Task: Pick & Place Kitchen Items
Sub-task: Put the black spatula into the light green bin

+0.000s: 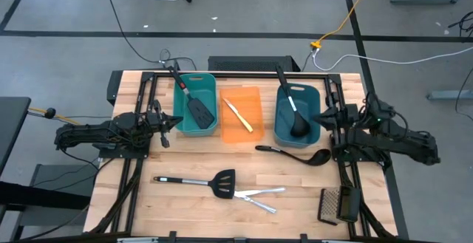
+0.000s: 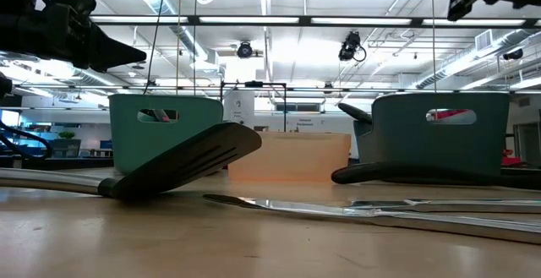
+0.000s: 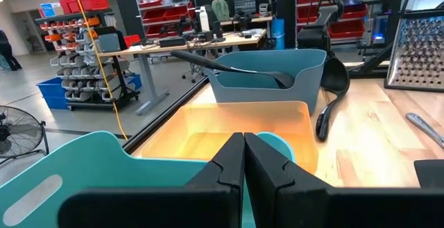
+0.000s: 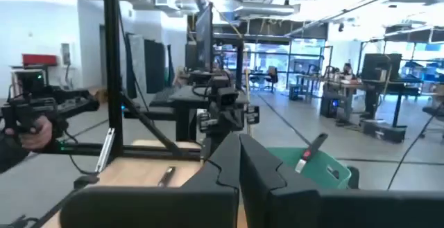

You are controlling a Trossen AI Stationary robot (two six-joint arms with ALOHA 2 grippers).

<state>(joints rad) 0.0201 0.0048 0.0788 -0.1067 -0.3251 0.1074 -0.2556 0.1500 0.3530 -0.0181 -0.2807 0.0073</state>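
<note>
Wooden planks make up the table (image 1: pixel 185 206) we look down on, with 3 tubs in a row toward its far edge. We see a teal tub (image 1: pixel 196 104) on the left holding a black slotted spatula (image 1: pixel 194 103), an orange tub (image 1: pixel 242 114) in the middle with a pale yellow knife (image 1: pixel 239 115) lying in it, and a blue tub (image 1: pixel 297 114) on the right with a black ladle (image 1: pixel 293 110) inside. Just in front of the blue tub, a second black ladle (image 1: pixel 293 154) lies on the bare wood. Nearer the front edge we find a second slotted spatula (image 1: pixel 198 182) with a steel handle, and beside its head two pieces of steel cutlery (image 1: pixel 260 196). A box grater (image 1: pixel 337 204) lies at the front right corner.

We see the left gripper (image 1: pixel 178 122) beside the teal tub, fingers (image 3: pixel 236 169) pressed together and holding nothing. The right gripper (image 1: pixel 318 116) sits at the blue tub's right side, its fingers (image 4: pixel 239 159) likewise together and empty.
</note>
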